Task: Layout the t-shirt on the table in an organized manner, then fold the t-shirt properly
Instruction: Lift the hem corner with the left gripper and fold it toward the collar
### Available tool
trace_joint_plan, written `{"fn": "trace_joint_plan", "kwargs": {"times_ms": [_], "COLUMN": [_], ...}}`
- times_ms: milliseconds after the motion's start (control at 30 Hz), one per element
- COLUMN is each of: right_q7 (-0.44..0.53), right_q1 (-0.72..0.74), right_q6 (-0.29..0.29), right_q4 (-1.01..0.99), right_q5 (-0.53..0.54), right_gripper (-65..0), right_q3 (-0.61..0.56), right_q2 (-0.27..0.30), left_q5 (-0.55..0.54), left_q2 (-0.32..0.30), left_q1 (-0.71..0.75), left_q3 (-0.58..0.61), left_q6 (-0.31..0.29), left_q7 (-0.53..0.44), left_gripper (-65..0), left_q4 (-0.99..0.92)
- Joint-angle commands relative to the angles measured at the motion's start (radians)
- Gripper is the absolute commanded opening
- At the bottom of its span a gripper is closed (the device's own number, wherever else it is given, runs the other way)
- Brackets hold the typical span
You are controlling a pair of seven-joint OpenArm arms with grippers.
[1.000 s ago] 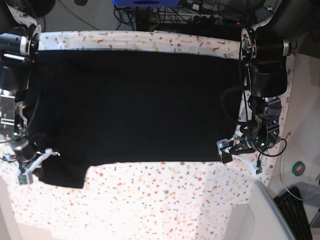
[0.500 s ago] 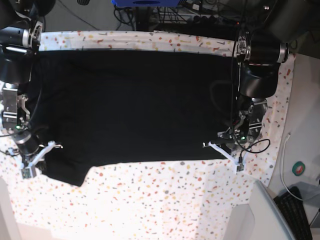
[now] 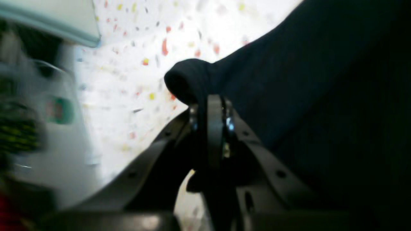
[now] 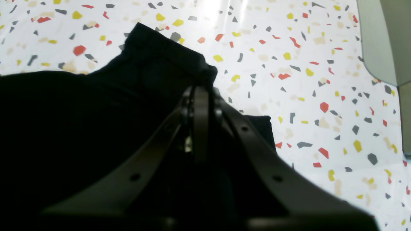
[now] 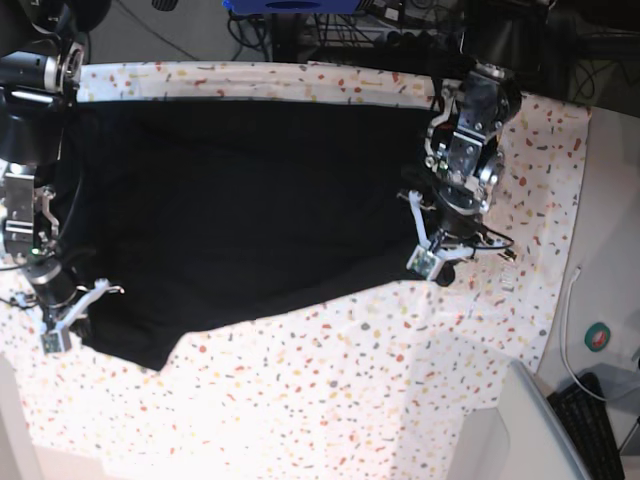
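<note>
Left wrist view, blurry: left tool (image 3: 214,106) is clamped tight on a bunched edge of the black t-shirt (image 3: 305,80) above the speckled tabletop (image 3: 128,64). Right wrist view: right tool (image 4: 200,96) is pinched closed on a t-shirt (image 4: 96,106) corner, tabletop (image 4: 305,80) to the right. Base view: t-shirt (image 5: 250,200) spread across the tabletop (image 5: 330,400), left tool (image 5: 428,255) at its right edge, right tool (image 5: 62,325) at its near-left corner.

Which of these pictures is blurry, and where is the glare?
Left wrist view: smeared, the table washed out white beside the t-shirt. Right wrist view: sharp flecks. Base view: glare bleaches the table's near edge.
</note>
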Motion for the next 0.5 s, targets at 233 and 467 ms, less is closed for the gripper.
{"fn": "trace_joint_plan", "kwargs": {"times_ms": [233, 467], "right_q7": [0.029, 0.029], "right_q1": [0.025, 0.025], "right_q6": [-0.001, -0.001], "right_q4": [0.017, 0.016], "right_q5": [0.01, 0.01], "right_gripper": [-65.0, -65.0], "right_q3": [0.003, 0.003], "right_q2": [0.008, 0.008], "left_q5": [0.308, 0.464], "left_q2": [-0.012, -0.014], "left_q1": [0.198, 0.255], "left_q3": [0.066, 0.145], "left_q6": [0.012, 0.012], "left_q7": [-0.021, -0.021], "left_gripper": [-65.0, -65.0], "left_q4": [0.247, 0.321]}}
